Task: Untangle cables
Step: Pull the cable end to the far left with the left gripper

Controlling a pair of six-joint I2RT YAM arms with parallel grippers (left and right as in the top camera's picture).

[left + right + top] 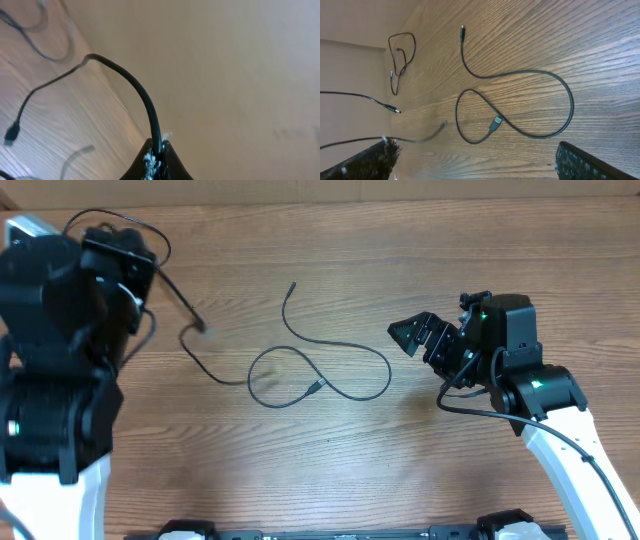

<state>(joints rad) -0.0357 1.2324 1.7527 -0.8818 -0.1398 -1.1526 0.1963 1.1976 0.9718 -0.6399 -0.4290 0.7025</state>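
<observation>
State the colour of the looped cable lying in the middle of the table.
The looped cable is black; the right wrist view shows it best.

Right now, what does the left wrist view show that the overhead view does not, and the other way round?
Only left wrist: the left gripper shut on a cable, seen close up; from overhead, the arm hides that grip. Only overhead: the open right gripper and the whole looped cable mid-table. Both: the wooden table and that cable's loose length.
</observation>
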